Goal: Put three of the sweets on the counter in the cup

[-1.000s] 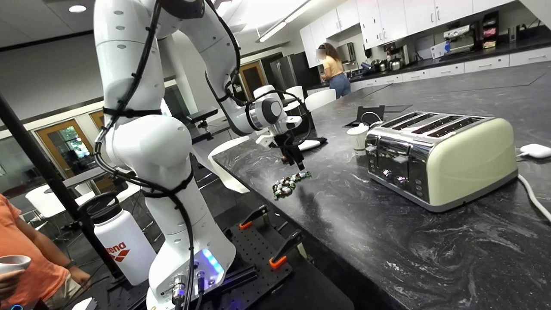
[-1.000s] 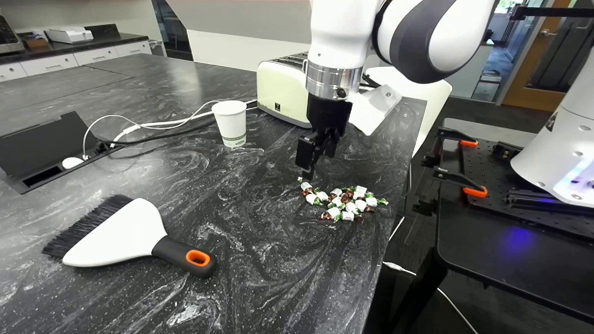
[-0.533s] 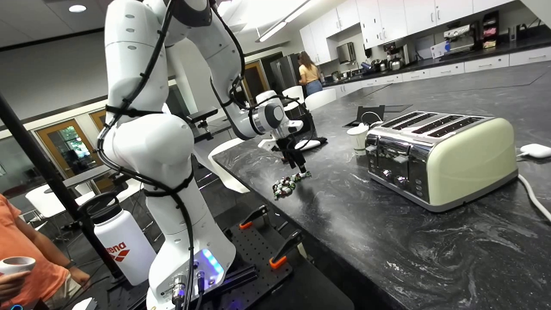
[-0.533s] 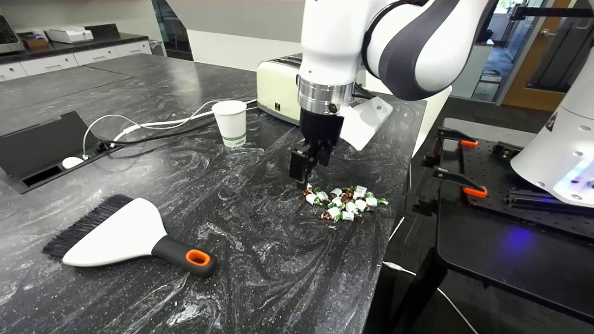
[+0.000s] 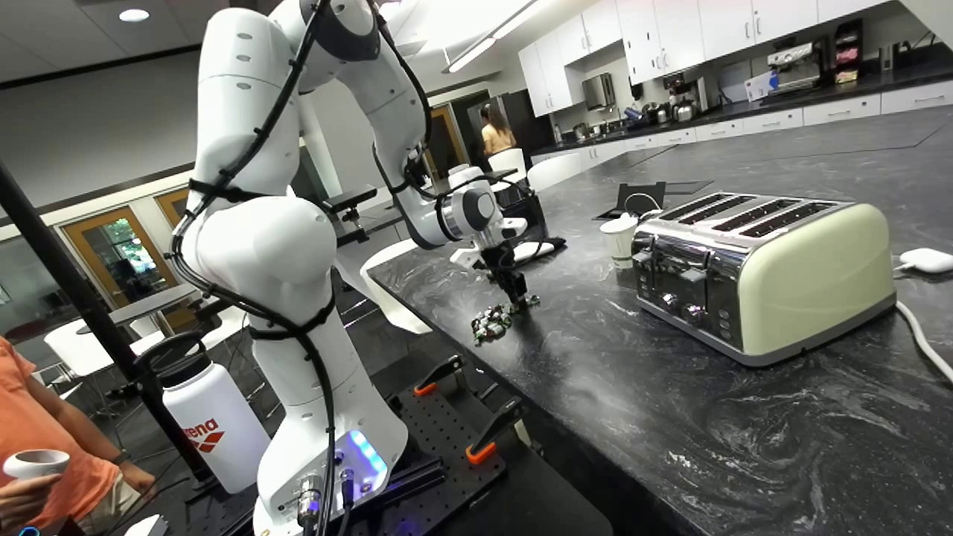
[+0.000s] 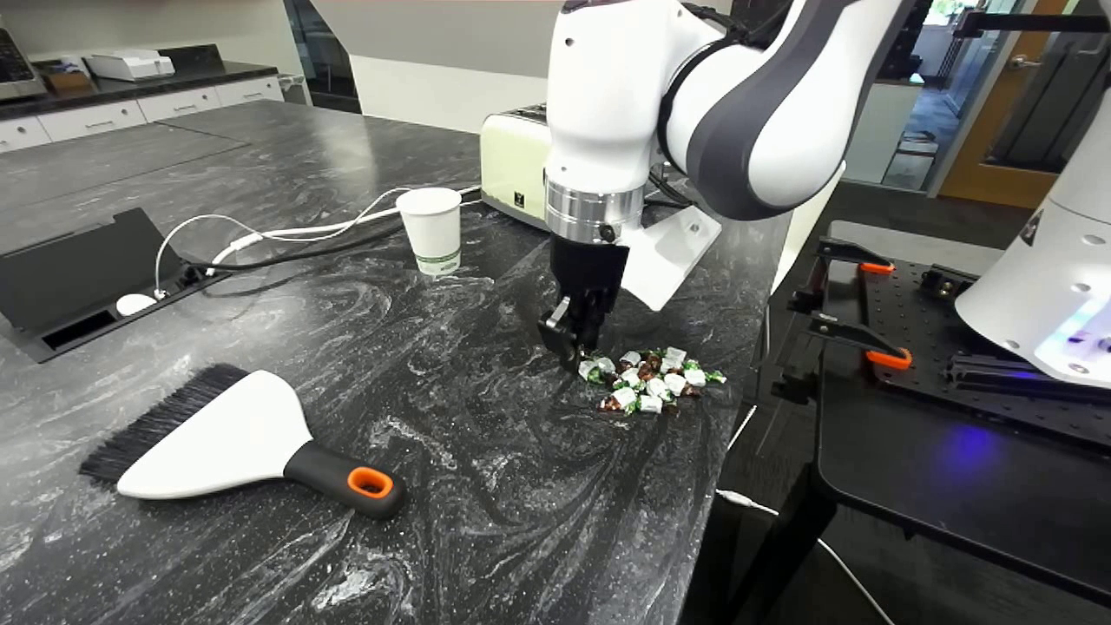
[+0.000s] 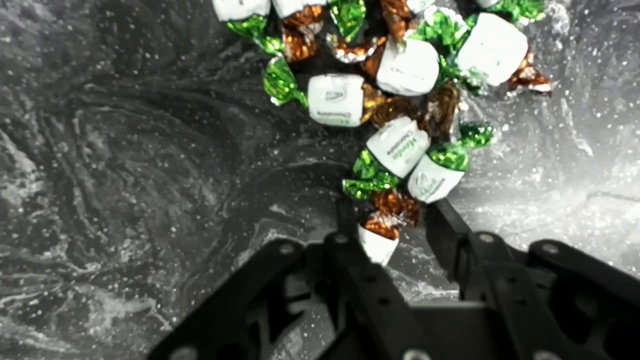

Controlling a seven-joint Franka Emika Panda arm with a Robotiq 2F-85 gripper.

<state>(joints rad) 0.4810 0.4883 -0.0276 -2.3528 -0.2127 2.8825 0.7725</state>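
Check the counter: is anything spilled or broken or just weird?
Nothing looks spilled or broken. The sweets lie loosely bunched, and the paper cup stands upright. One slightly odd thing is the brush on the counter: it looks made for sweeping, a strange companion for sweets.

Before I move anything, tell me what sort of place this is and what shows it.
Probably a shared kitchen or break room: a toaster stands on the long counter, cabinets line the wall beyond, and white chairs stand beside the counter.
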